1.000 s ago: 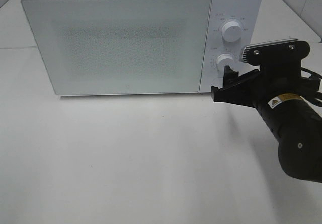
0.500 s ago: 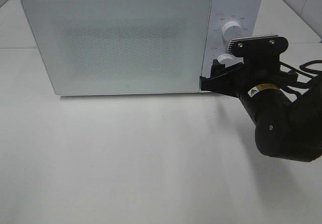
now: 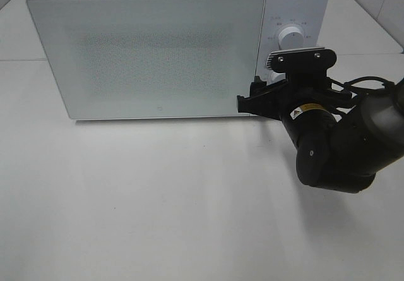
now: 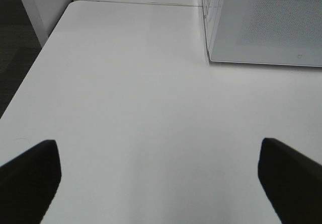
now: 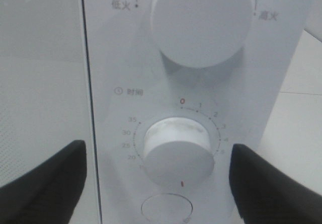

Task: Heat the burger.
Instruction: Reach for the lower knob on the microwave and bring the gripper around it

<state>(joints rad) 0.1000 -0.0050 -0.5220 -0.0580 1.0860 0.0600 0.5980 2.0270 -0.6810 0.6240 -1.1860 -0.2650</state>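
The burger is out of view. The white microwave (image 3: 151, 53) stands at the back of the table with its frosted door (image 3: 148, 57) closed. My right gripper (image 3: 252, 98) is open at the control panel. In the right wrist view its fingers (image 5: 50, 183) stand either side of the lower timer knob (image 5: 176, 156) without touching it. The knob's red mark points down, away from the 0. The upper power knob (image 5: 204, 20) sits above it. My left gripper (image 4: 158, 153) is open over bare table, left of the microwave.
The white table (image 3: 158, 192) stretches in front of the microwave. In the left wrist view the table's edge (image 4: 35, 65) drops to a dark floor. A round button (image 5: 163, 209) sits below the timer knob. Cables trail behind the right arm (image 3: 341, 142).
My right arm has swung left and closer to the microwave's control panel, and it now covers the lower knob in the exterior view. Its jaws stay equally wide.
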